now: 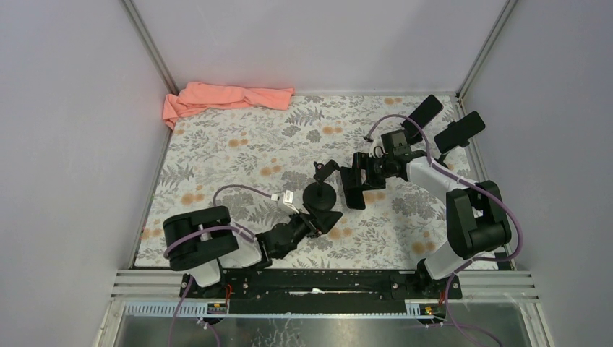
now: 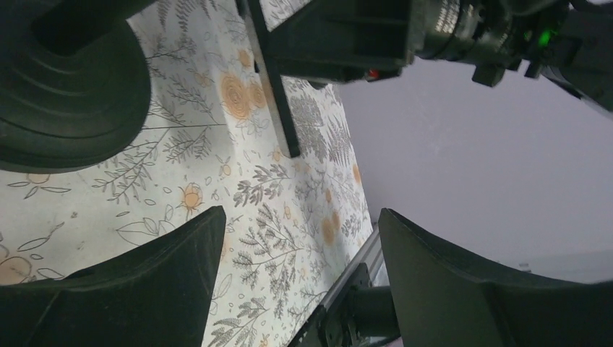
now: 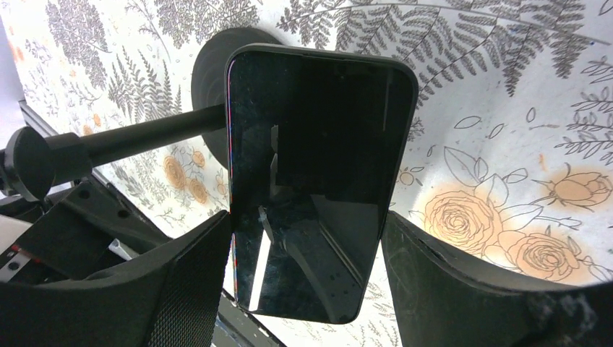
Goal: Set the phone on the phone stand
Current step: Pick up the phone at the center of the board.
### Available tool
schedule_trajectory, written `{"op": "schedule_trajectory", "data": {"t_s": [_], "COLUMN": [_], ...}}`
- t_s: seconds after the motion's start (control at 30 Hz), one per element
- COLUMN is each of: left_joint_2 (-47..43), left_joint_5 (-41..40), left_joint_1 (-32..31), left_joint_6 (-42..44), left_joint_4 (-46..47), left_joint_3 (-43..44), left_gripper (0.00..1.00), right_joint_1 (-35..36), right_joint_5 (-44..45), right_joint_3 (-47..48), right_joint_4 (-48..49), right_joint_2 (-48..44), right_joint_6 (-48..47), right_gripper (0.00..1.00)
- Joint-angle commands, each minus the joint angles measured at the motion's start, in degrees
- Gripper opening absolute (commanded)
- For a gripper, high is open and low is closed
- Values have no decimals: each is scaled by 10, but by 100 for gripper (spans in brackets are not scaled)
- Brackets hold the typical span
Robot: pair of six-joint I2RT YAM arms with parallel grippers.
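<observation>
Three views, itemised for you.

Top external:
- Your right gripper [image 1: 361, 179] is clamped on the phone [image 1: 353, 189], a dark slab at its fingertips, held above the floral table [image 1: 238, 159].
- The phone stand [image 1: 320, 192] sits just beyond those fingertips, apart from the phone.
- Your left gripper [image 1: 327, 217] lies low, its tips near the stand's round base.
- A pink cloth [image 1: 225, 97] is bunched well beyond both hands, at the far edge.

Left wrist:
- Your left gripper's fingers [image 2: 144, 289] are spread wide, with only table showing between them.
- The stand's base lies ahead, off to one finger's side.
- The phone shows edge-on farther ahead, under the right gripper.

Right wrist:
- The phone sits between the two fingers, each long edge against a pad and the glass facing the wrist camera.
- Its long axis runs crosswise to the fingers, the phone lying across the fingertips.
- The stand's post crosses behind the phone and out past one finger, ending in a knob.
</observation>
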Motion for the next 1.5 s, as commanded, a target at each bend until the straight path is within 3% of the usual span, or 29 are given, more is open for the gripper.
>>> {"op": "schedule_trajectory", "data": {"t_s": [0.0, 0.47, 1.0, 1.13, 1.3, 1.37, 1.47], "left_joint_2": [42, 124, 153, 156, 160, 161, 161], "left_joint_5": [-88, -116, -150, -151, -146, -144, -141], "left_joint_1": [-7, -8, -7, -3, 0, 0, 0], "left_joint_6": [-45, -68, -90, -85, -81, -80, -74], "left_joint_4": [79, 82, -19, -29, -31, -27, -10], "left_joint_3": [9, 76, 135, 144, 148, 146, 139], "left_gripper": [82, 78, 64, 53, 27, 11, 0], "right_joint_1": [-3, 5, 33, 37, 42, 42, 43], "right_joint_5": [-50, -75, -81, -83, -85, -85, -82], "right_joint_3": [-7, -25, -37, -38, -39, -39, -35], "right_joint_4": [30, 51, 60, 59, 59, 57, 52], "right_joint_2": [-32, -32, -41, -43, -45, -46, -50], "right_joint_6": [23, 41, 36, 34, 31, 29, 21], "right_gripper": [49, 48, 48, 48, 48, 48, 49]}}
